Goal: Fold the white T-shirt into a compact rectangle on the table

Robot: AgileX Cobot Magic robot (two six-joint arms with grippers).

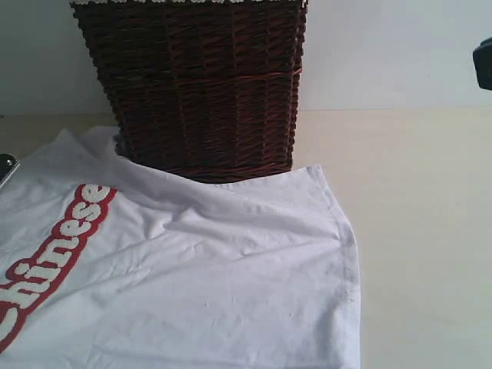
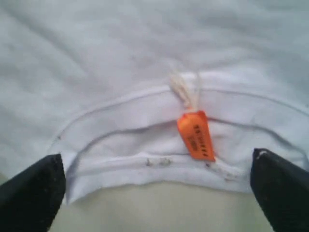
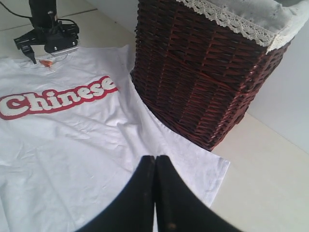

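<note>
The pale cream table [image 1: 419,231] bears a white T-shirt [image 1: 231,284] spread flat, its edge lying against a dark brown wicker basket [image 1: 200,84]

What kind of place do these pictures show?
Probably an indoor test bench for folding laundry: a pale table against a plain wall, a white T-shirt spread on it, and a dark wicker basket.

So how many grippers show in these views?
2. The left gripper is open at the T-shirt collar, by the orange tag; the right gripper is shut above the T-shirt, beside the basket.
</note>
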